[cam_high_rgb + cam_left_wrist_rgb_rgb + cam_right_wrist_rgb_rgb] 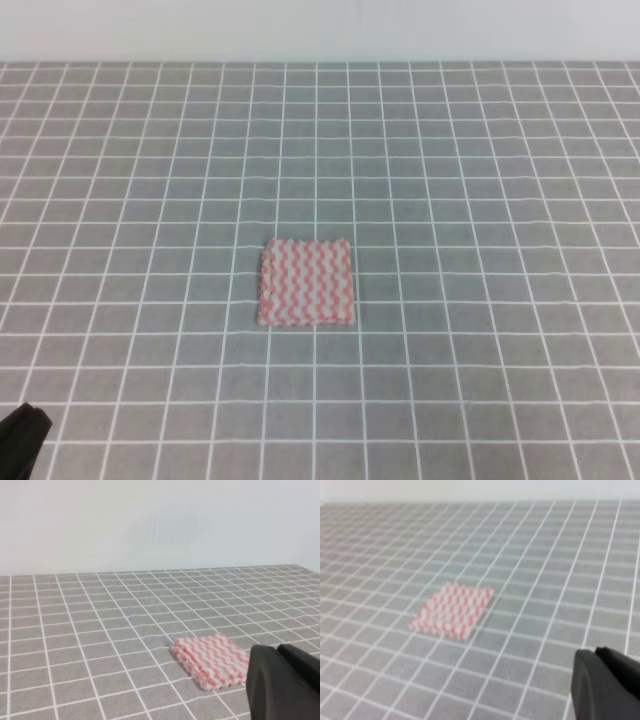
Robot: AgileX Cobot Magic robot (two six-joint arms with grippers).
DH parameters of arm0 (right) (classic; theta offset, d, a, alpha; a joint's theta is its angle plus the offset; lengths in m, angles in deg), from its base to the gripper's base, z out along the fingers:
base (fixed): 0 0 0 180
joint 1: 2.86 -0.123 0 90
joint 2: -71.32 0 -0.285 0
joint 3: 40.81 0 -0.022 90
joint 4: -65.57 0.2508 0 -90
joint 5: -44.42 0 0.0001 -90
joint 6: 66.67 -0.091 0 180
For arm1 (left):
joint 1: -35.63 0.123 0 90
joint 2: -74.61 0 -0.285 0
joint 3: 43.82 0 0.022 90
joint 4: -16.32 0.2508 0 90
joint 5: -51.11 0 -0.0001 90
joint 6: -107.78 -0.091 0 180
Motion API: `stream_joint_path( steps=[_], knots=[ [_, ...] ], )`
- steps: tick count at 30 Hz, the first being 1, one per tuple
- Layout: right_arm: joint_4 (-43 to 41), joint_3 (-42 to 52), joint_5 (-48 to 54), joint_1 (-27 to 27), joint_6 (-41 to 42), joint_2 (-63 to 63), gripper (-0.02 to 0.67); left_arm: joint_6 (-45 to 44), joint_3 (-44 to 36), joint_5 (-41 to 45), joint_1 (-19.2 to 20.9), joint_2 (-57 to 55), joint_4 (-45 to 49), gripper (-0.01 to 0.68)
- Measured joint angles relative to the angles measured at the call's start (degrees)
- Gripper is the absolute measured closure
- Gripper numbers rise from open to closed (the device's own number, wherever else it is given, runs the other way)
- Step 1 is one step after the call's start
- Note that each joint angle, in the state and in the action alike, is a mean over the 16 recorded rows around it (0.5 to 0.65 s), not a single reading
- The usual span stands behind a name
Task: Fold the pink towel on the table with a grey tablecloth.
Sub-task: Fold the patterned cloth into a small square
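Exterior high view gives me the pink towel (pixel 305 283) lying as a small folded, layered rectangle on the table with a grey tablecloth (pixel 480 160). My left pincer (pixel 285 682) sits apart from it, towel just ahead and left of its tip; my right pincer (pixel 605 682) has the towel well ahead, leftward. Both grasp nothing; jaw opening I cannot tell.

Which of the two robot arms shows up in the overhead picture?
The left one: its dark fingers poke in at the bottom-left corner, well away from the pink towel. The right arm's fingers show only in its own wrist camera.
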Motion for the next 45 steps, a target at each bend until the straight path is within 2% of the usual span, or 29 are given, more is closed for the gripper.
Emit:
stream_joint_path(
  steps=[6, 15, 21, 33, 45],
  knots=[
    [-2.5, 2.8, -2.9, 2.2, 0.0, -1.5, 0.665, 0.0, 0.0, -0.1, 0.0, 0.1, 0.0, 0.675],
    [-5.9, 10.6, -11.7, 12.3, 0.0, -11.3, 0.665, 0.0, -0.2, -0.4, 0.0, 0.2, 0.0, 0.674],
    [-6.2, 15.4, -10.9, 18.5, 0.0, -19.3, 0.665, -0.1, -0.3, -0.6, 0.0, 0.4, 0.0, 0.674],
    [-3.5, 17.1, 1.9, 20.1, -0.1, -23.6, 0.665, 0.0, -0.2, -0.5, 0.0, 0.2, 0.0, 0.674],
    [-0.3, 16.7, 4.2, 20.1, -0.2, -23.3, 0.665, -0.1, -0.3, -0.7, 0.0, 0.3, 0.0, 0.674]
  ],
)
